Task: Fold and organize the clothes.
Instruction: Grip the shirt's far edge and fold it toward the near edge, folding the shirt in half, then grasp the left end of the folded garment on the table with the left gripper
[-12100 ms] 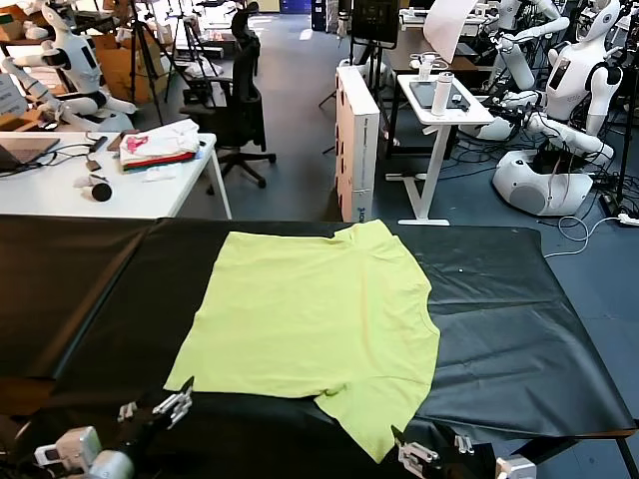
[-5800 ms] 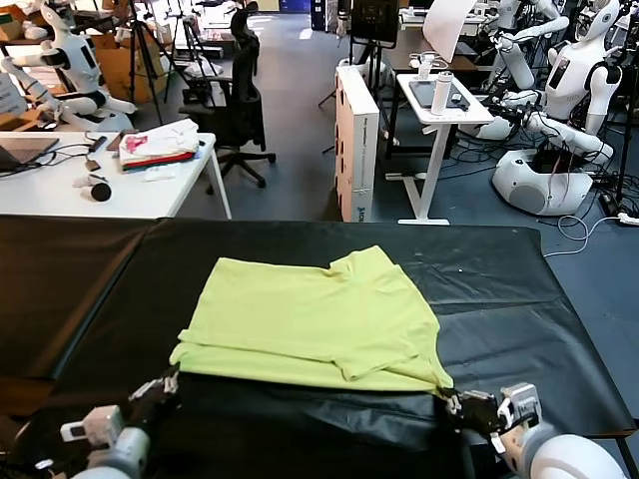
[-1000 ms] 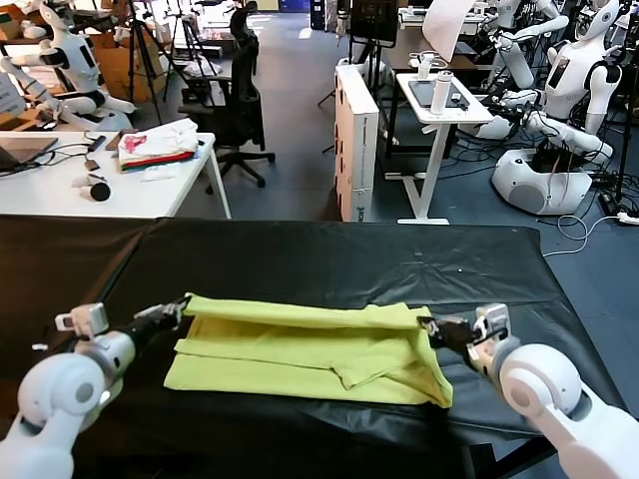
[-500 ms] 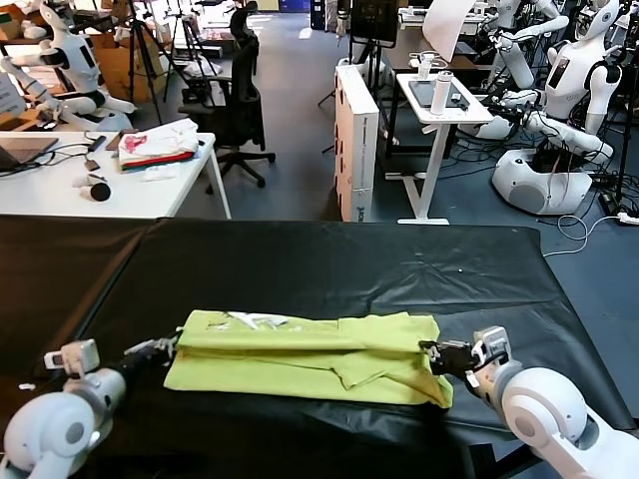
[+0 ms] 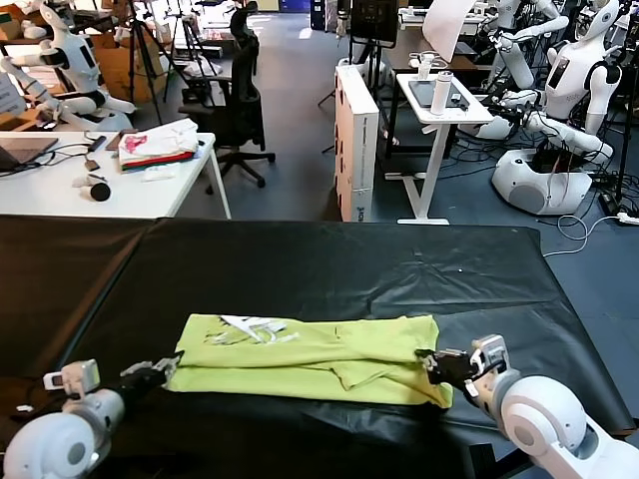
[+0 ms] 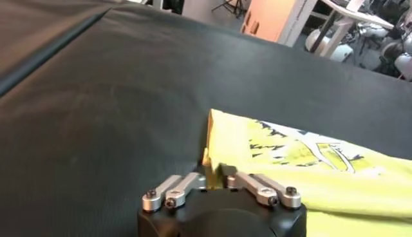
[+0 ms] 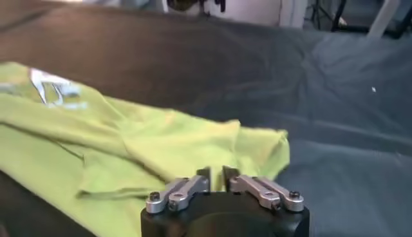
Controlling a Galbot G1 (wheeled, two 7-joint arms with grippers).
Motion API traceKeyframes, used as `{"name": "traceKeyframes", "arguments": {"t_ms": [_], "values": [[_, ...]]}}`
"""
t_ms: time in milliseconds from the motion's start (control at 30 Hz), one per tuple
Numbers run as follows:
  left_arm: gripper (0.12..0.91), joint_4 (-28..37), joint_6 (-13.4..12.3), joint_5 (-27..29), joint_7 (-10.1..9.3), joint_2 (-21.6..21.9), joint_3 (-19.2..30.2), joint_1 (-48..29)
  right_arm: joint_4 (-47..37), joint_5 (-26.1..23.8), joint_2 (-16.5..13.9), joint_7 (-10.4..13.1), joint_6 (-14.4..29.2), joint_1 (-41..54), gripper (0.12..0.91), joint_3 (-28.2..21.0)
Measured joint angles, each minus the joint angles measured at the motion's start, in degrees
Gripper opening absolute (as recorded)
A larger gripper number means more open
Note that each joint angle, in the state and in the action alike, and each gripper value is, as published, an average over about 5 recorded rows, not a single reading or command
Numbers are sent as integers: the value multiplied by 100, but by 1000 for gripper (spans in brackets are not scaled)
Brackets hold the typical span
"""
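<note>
At the near edge of the black, faintly wrinkled sheet-covered table (image 5: 329, 264), the left gripper (image 5: 168, 368) sits low at the near left corner of the lime yellow-green cotton T-shirt (image 5: 310, 357), its fingertips at the cloth's edge. Its jaws are parted. The right gripper (image 5: 427, 360) rests at the shirt's right end, fingertips against the folded hem; its jaws are also parted.

The shirt lies folded into a long band across the table's near middle, soft and rumpled, with a white printed patch (image 5: 250, 328) showing on its upper left layer. Bare black surface spreads wide beyond it to the far edge and to both sides.

Past the table stand a white desk (image 5: 110, 190) bearing a folded white, pink and red fabric pile (image 5: 158, 146), a black office chair (image 5: 240, 105), a white upright panel (image 5: 356, 140), and white humanoid robots (image 5: 559, 110) at far right.
</note>
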Motion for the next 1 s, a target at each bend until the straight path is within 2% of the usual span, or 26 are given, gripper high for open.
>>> {"name": "traceKeyframes", "arguments": {"t_ms": [100, 200, 367, 600, 833, 900, 1000], "values": [[862, 44, 0, 10, -48, 15, -28, -103, -188, -107, 121, 10, 125, 148, 795, 54], [901, 157, 0, 14, -135, -10, 17, -287, -434, -261, 281, 12, 330, 302, 888, 57], [907, 433, 0, 161, -160, -113, 227, -754, -817, -452, 574, 7, 465, 406, 906, 14], [907, 872, 0, 484, -70, -336, 658, -1302, -1168, -635, 936, 11, 572, 420, 907, -26], [907, 1187, -119, 599, -20, -475, 956, -1630, -1325, -687, 1139, 13, 576, 420, 907, -51], [907, 1255, -168, 616, -21, -491, 993, -1675, -1357, -692, 1163, 10, 576, 426, 897, -61], [907, 1347, -217, 632, -21, -502, 1017, -1716, -1390, -693, 1191, 5, 575, 440, 837, -82]]}}
